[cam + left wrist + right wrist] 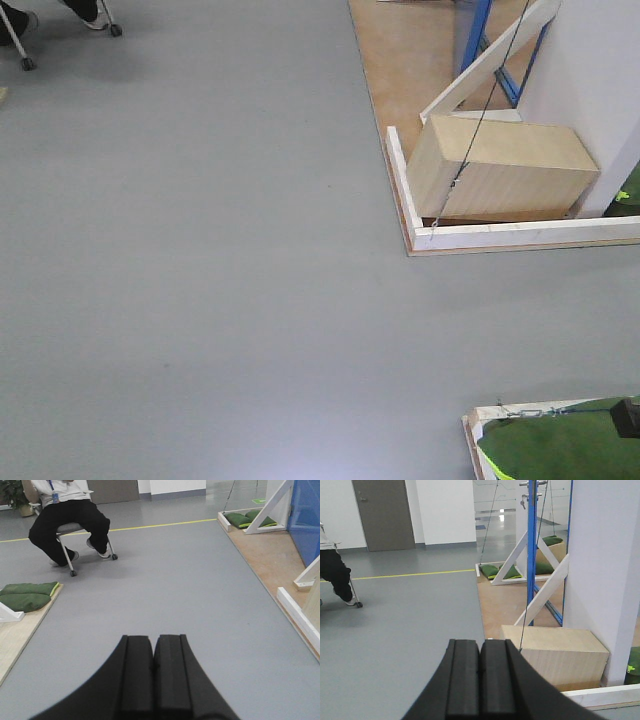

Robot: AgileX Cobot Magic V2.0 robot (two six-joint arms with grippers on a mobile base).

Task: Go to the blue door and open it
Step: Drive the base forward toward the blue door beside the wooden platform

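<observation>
Left fingers (137,675) are pressed together, holding nothing, and the right fingers (465,675) are likewise closed and empty. Approach is the step in hand. From the left wrist, the blue door (306,520) sits at 2 o'clock, well apart. From the right wrist it stands edge-on at 1 o'clock, its lever handle (529,484) high up, beyond a wooden box (555,652). Next, I judge, the base must drive round that box to the door's face, then 1 arm must rise and spread its fingers for the handle.

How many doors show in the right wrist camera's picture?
2: a grey door far off at left, and the blue door at right, seen almost edge-on. Others may be hidden.
</observation>
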